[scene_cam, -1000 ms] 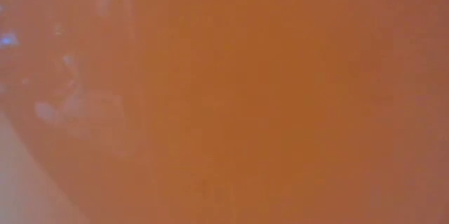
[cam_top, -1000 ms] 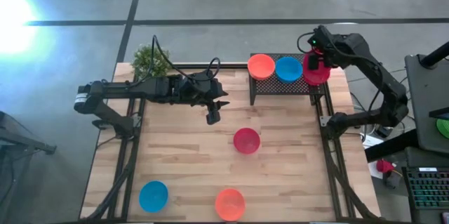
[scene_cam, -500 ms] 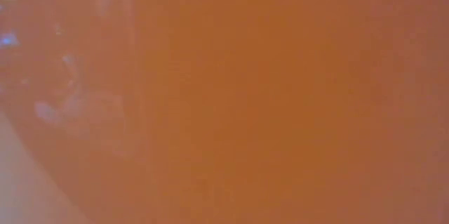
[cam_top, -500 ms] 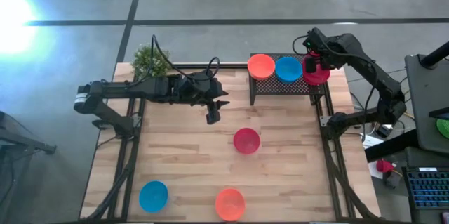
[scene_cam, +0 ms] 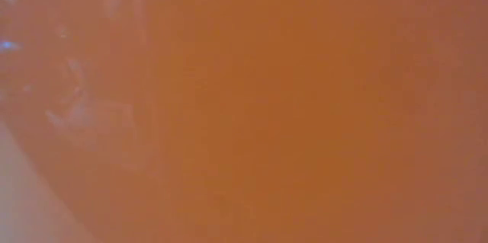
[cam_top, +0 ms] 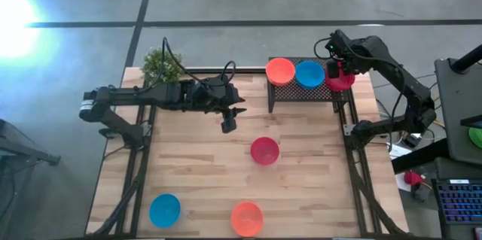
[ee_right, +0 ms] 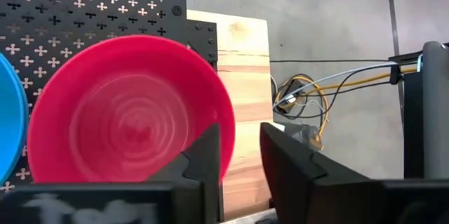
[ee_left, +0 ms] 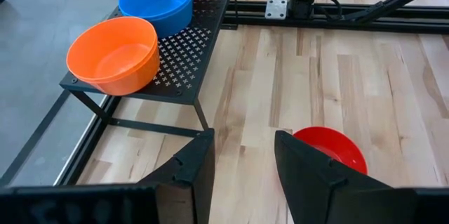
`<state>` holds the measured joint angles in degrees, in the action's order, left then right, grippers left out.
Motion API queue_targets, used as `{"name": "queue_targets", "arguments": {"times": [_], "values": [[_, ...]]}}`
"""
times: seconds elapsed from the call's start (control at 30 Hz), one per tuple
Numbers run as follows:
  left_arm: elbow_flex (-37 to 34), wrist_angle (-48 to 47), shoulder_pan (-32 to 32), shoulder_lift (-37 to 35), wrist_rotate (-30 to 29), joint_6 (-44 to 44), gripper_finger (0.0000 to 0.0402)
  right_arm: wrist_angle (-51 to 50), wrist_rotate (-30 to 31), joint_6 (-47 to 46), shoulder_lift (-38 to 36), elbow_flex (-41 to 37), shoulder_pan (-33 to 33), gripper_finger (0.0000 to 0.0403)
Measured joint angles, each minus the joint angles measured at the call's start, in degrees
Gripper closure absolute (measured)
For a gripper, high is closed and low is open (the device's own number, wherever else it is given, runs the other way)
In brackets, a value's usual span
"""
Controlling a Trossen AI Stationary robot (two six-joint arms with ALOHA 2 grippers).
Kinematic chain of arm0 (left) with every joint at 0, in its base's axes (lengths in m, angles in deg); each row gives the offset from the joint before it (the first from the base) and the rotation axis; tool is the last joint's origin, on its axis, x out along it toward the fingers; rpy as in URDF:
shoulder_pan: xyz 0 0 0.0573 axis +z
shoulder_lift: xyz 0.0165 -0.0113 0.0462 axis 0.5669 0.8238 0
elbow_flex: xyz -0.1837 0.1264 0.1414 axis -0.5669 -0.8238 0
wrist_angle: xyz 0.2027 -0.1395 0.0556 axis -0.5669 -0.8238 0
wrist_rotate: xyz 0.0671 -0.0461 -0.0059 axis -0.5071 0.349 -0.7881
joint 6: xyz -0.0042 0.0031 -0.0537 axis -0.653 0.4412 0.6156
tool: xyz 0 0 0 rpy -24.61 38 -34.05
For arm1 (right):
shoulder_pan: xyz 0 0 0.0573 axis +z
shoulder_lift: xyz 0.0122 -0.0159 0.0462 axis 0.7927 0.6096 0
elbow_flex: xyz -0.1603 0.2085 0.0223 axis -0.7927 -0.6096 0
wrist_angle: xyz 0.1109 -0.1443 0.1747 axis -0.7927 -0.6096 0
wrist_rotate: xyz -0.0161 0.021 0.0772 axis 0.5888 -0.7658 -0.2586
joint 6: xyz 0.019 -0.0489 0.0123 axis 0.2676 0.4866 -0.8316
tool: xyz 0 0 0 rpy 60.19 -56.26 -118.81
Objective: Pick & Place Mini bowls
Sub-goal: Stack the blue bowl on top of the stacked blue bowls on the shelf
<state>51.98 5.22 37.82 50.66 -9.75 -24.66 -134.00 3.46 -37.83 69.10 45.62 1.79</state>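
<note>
Nearest, at six o'clock on the table (cam_top: 196, 172), an orange bowl (cam_top: 246, 218) and a blue bowl (cam_top: 164, 210) wait with open wood around them. At centre sits a red bowl (cam_top: 264, 150); the left gripper (cam_top: 227, 125) hovers nearby, fingers apart, likely next. At one o'clock, the rack (cam_top: 301, 93) holds three bowls; the right gripper (cam_top: 335, 65) has its fingers parted astride the red one's (ee_right: 126, 122) rim, at the rack's edge.

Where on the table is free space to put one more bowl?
Free: the bare wood between the left gripper, the blue bowl and the red bowl; also right of the red bowl. Crowded: the rack, full with three bowls, right gripper above.
</note>
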Motion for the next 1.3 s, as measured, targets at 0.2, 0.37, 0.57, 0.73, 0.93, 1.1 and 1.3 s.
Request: {"name": "queue_targets", "arguments": {"times": [0.2, 0.37, 0.57, 0.73, 0.93, 1.1, 1.3], "values": [[0.0, 0.01, 0.02, -0.02, 0.0, 0.0, 0.0259, -0.15, 0.0, 0.27, -0.02, 0.31, 0.02, 0.026], [0.0, 0.01, 0.0, -0.02, 0.0, 0.0, 0.0259, -0.26, 0.0, 0.55, -0.39, 1.02, 0.02, 0.0247], [0.0, -0.01, 0.0, -0.02, -0.02, 1.26, 0.0259, -0.32, 0.0, 2.81, -1.27, 2.15, 0.02, 0.0255], [0.0, -0.04, 0.01, -0.04, -0.02, 2.41, 0.0259, -0.24, -0.03, 2.87, -2.67, 2.73, 0.14, 0.0289], [0.0, -1.87, 0.0, -0.04, -0.13, 4.55, 0.0259, -0.23, -0.93, 3.0, -5.68, 2.73, 0.87, 0.0352], [0.0, -5.42, 0.01, -0.04, -0.39, 7.32, 0.0259, -0.11, -1.07, 3.0, -8.82, 2.73, 3.83, 0.0391], [0.0, -11.82, 0.0, -0.04, -0.34, 12.32, 0.0259, 1.97, -1.09, 2.96, -12.05, 2.73, 10.55, 0.0394]]}}
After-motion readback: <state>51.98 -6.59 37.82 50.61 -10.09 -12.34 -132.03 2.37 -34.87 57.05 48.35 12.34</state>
